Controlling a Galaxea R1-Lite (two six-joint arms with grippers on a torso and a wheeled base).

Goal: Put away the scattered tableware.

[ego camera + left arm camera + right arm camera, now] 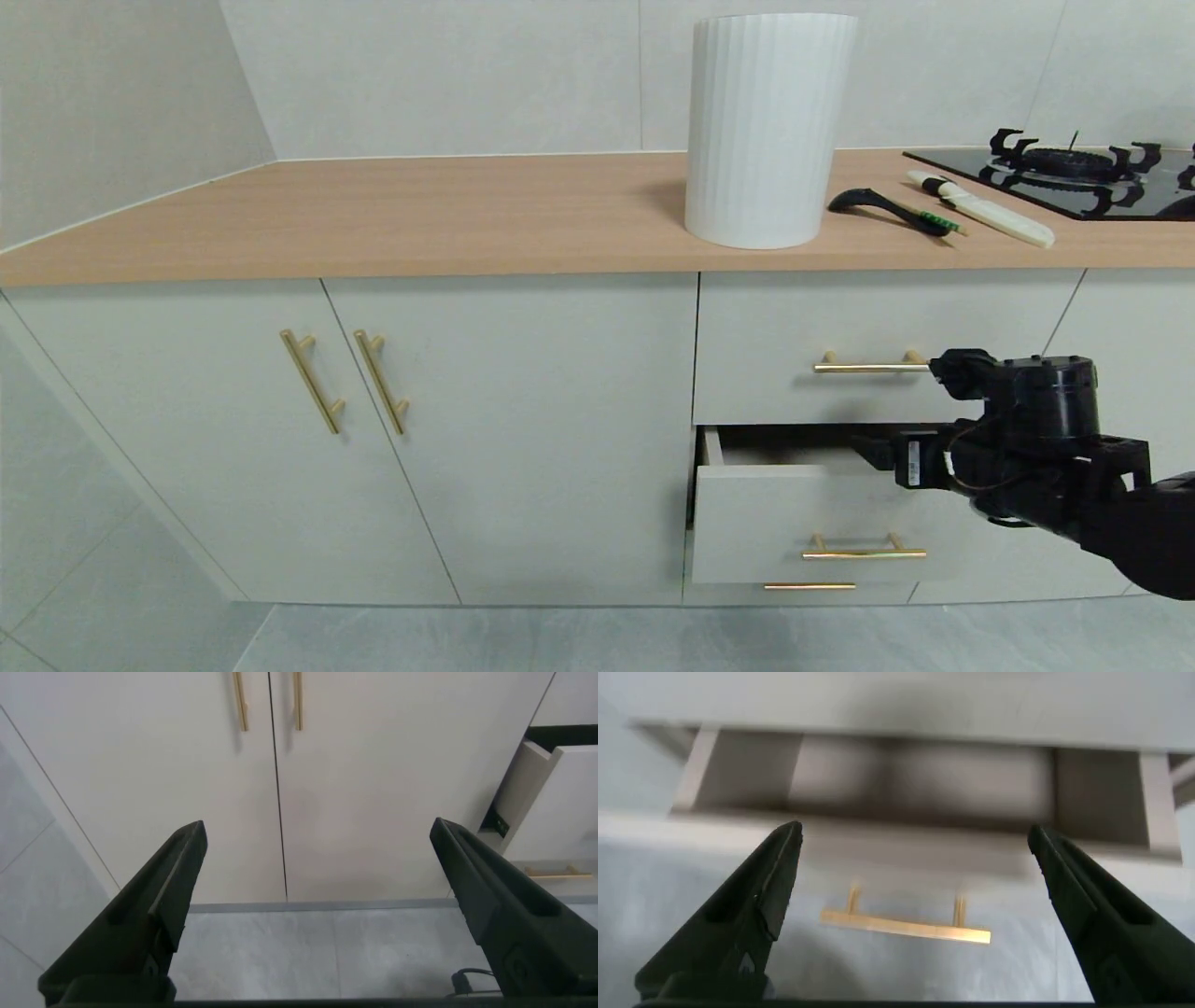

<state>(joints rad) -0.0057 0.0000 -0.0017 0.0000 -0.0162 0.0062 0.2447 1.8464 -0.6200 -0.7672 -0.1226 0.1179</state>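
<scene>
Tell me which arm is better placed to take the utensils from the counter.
Right, probably. The right gripper is open at the open drawer, below the black ladle and knife on the counter. The left gripper faces the cupboard doors.

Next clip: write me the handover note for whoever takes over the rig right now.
Left gripper: open, holding nothing, facing the cupboard doors.
Right gripper: open, holding nothing, at the pulled-out drawer.
Things: black spoon, green-handled utensil and white knife lie on the countertop, between the white canister and the hob.
Done: drawer open.
Left: move all three into the drawer, then shut it.
</scene>
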